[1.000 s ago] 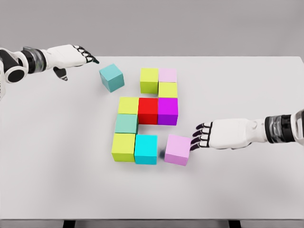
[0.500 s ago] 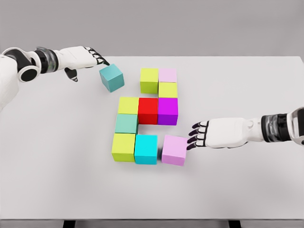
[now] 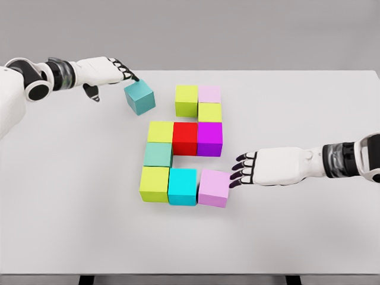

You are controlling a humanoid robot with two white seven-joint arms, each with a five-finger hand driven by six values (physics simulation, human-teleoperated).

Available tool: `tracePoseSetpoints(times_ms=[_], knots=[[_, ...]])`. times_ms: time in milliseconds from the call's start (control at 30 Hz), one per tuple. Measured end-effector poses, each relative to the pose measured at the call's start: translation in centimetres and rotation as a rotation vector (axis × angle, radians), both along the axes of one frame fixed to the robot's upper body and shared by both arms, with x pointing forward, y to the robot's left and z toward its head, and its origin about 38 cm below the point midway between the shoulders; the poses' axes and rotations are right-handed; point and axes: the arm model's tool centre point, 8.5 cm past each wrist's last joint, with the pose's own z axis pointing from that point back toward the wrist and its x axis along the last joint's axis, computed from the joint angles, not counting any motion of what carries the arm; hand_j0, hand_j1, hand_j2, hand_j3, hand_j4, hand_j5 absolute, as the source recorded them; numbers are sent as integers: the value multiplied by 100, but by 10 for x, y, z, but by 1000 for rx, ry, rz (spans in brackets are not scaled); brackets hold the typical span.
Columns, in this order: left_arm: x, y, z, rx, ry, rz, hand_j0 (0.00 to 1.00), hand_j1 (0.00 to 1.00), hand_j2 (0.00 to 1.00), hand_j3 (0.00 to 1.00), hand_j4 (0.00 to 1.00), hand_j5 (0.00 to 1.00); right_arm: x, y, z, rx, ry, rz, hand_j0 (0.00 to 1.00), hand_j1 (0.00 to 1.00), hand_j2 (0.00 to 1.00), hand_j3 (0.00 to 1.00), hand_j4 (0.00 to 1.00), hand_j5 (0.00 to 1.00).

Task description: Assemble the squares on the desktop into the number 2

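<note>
Coloured cubes form a figure on the white table [image 3: 71, 196]: lime [image 3: 186, 100] and pale pink [image 3: 209, 94] on top, lime [image 3: 209, 112] below, then lime [image 3: 160, 132], red [image 3: 184, 138], purple [image 3: 209, 138], a teal-green cube [image 3: 158, 155], and lime [image 3: 154, 183], cyan [image 3: 182, 186] and pink [image 3: 214, 187] along the bottom. My right hand [image 3: 240, 168] is open, its flat fingertips against the pink cube's right side. A loose teal cube [image 3: 140, 97] lies at upper left. My left hand [image 3: 122, 72] is open, fingertips touching the teal cube's upper left corner.
The table's far edge runs just behind the left hand and the top cubes. Its front edge lies along the bottom of the view.
My right hand has pushed the pink cube left until it sits against the cyan cube. My left hand has reached right to the teal cube's corner.
</note>
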Motion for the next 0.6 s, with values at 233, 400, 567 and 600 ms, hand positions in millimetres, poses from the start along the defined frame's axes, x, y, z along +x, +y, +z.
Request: tracePoseSetpoints(times_ms=[233, 400, 567, 600], knots=[[4, 14, -7, 2, 27, 58, 100, 100, 100, 100, 100, 100, 0, 2, 0, 3, 0, 3, 100, 100, 100, 100, 100, 100], [7, 17, -15, 0, 54, 92, 100, 100, 100, 100, 100, 100, 0, 2, 0, 4, 0, 4, 100, 100, 100, 100, 100, 100], [8, 17, -21, 0, 69, 104, 100, 100, 100, 100, 100, 100, 1, 2, 2, 7, -7, 3, 100, 100, 100, 100, 100, 100], [8, 16, -20, -1, 68, 104, 100, 100, 100, 100, 100, 100, 1, 2, 3, 7, -8, 2, 100, 100, 100, 100, 100, 100]])
